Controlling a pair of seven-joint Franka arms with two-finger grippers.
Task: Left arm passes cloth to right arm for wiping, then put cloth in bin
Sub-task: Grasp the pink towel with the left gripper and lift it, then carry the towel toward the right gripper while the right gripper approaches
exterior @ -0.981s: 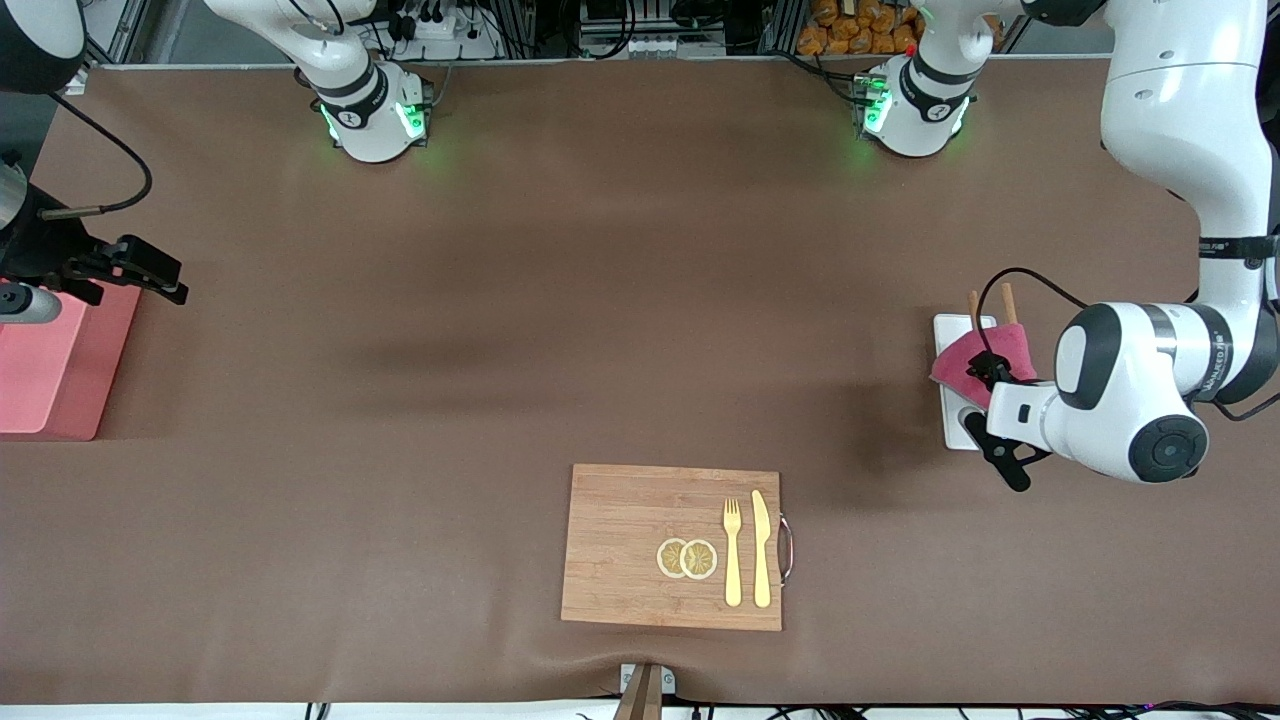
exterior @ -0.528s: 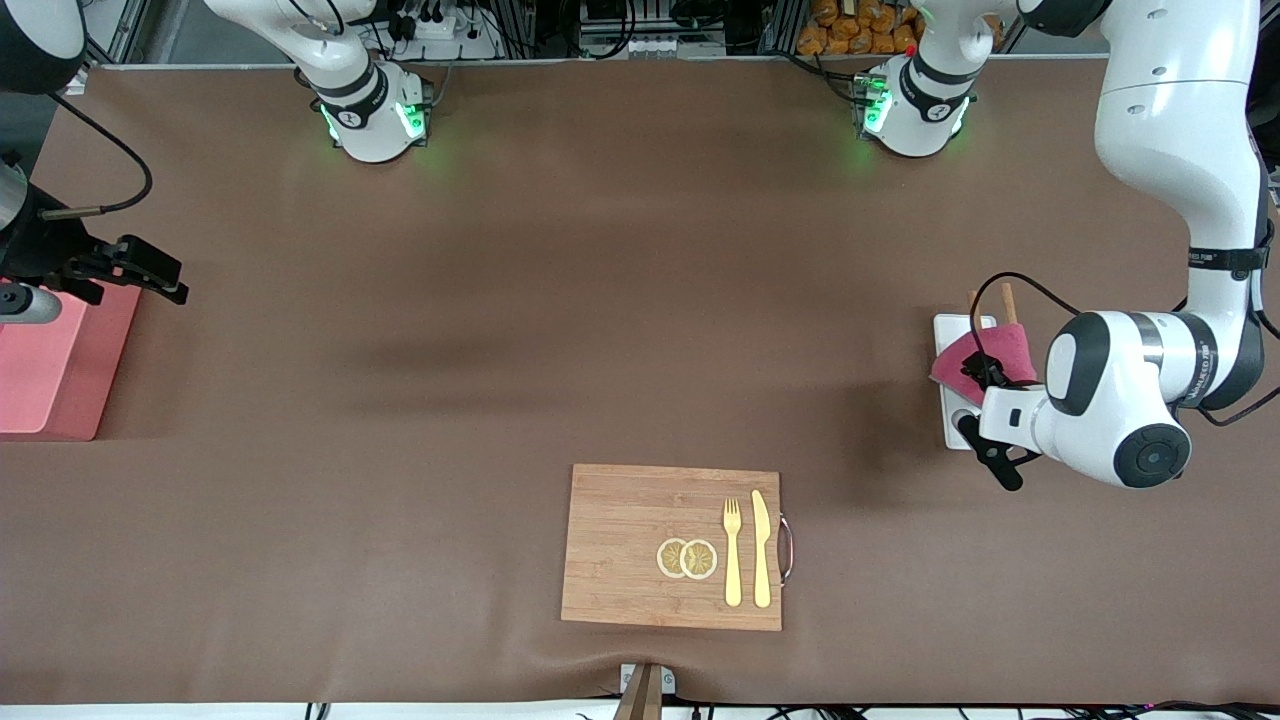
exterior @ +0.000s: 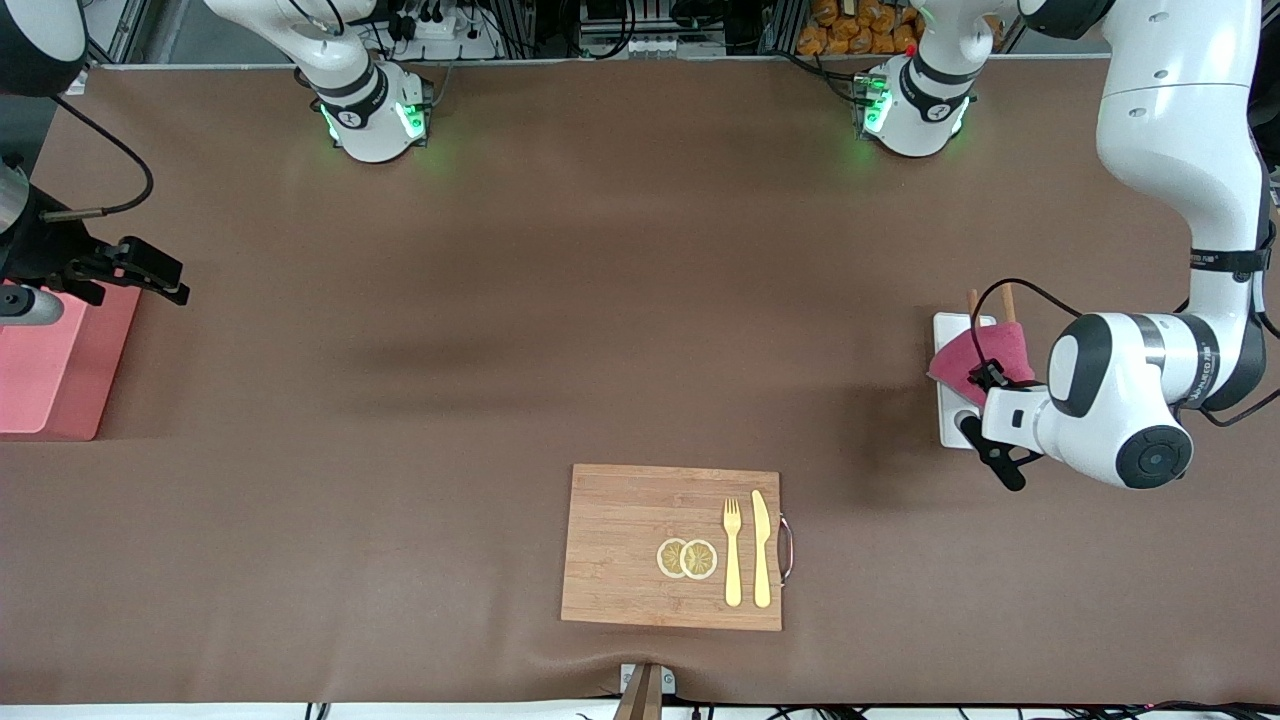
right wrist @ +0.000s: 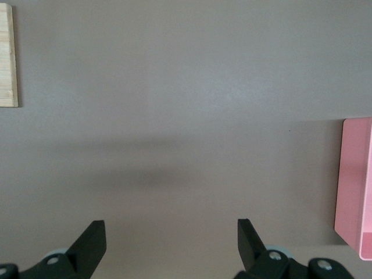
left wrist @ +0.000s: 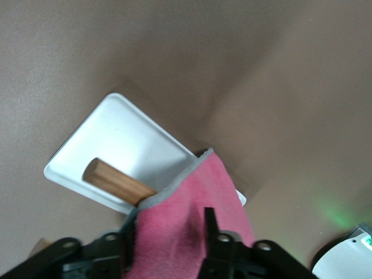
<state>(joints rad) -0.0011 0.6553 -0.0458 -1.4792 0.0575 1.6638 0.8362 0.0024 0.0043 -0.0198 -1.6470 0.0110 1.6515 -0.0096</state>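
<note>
The raspberry-pink cloth (exterior: pixel 990 350) is over the white tray (exterior: pixel 948 425) at the left arm's end of the table. My left gripper (exterior: pixel 985 383) is over the tray and closing on the cloth. In the left wrist view the cloth (left wrist: pixel 186 215) is bunched between the two black fingers (left wrist: pixel 210 224) and covers part of a wooden stick (left wrist: pixel 113 179). The salmon-pink bin (exterior: pixel 50 365) stands at the right arm's end, also in the right wrist view (right wrist: pixel 353 186). My right gripper (right wrist: pixel 171 232) is open and empty, waiting over the table beside the bin.
A wooden cutting board (exterior: pixel 640 545) lies near the front camera with two lemon slices (exterior: pixel 687 558), a yellow fork (exterior: pixel 732 552) and a yellow knife (exterior: pixel 761 548). Two wooden sticks (exterior: pixel 1009 298) poke out of the white tray.
My left gripper has come down a little over the tray and begun to close on the cloth. The right arm has not moved.
</note>
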